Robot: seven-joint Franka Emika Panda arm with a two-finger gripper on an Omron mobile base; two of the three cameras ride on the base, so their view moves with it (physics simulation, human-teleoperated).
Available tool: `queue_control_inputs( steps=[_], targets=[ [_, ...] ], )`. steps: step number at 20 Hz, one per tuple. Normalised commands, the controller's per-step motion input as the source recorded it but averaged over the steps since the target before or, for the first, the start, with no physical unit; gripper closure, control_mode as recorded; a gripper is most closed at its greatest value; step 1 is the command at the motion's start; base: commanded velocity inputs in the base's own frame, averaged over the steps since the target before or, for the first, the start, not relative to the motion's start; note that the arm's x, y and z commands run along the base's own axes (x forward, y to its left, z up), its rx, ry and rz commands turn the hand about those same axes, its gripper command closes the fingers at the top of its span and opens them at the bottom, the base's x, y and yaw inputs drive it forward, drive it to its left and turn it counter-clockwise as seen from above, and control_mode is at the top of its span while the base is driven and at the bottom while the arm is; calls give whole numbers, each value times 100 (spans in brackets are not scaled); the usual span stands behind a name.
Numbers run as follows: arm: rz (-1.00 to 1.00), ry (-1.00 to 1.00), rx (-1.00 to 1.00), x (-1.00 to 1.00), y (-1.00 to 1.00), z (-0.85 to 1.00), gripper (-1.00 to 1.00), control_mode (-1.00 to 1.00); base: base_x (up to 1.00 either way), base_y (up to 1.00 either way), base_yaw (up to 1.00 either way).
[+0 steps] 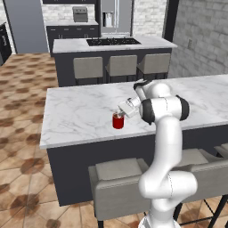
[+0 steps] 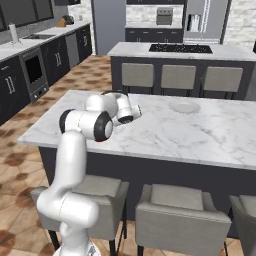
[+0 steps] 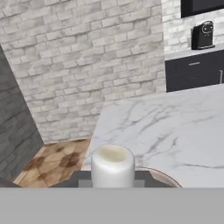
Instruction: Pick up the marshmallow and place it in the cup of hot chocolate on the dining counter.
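Jaws: I see them clamped on the marshmallow [image 3: 112, 165], a white matte cylinder.
Cup [image 1: 118, 120]: red, cylindrical, directly below on the veined marble surface [image 1: 80, 113].

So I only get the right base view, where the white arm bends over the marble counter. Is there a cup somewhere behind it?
Observer: Yes. In the left base view a small red cup stands on the dining counter, right below the hand.
Operator: Is the hand carrying anything?
Observer: The hand view shows a white marshmallow pinched between the jaws.
Operator: Is it in the drink yet?
Observer: Not yet. In the hand view it sits in the jaws, and a curved rim, probably the cup's, shows just beneath it.
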Motion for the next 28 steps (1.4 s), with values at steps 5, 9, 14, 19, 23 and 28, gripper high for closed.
queue_control_inputs(
  steps=[5, 9, 14, 19, 23, 28],
  targets=[
    [0, 0, 0, 16, 0, -8, 100, -100, 0, 0, 0],
    [0, 0, 0, 34, 0, 0, 100, -100, 0, 0, 0],
    [0, 0, 0, 31, 0, -3, 100, -100, 0, 0, 0],
    [0, 0, 0, 0, 0, -25, 100, -100, 0, 0, 0],
    [0, 0, -2, -15, 4, -37, -100, -100, 0, 0, 0],
    [0, -3, -1, -14, 1, -6, -100, -100, 0, 0, 0]
  ],
)
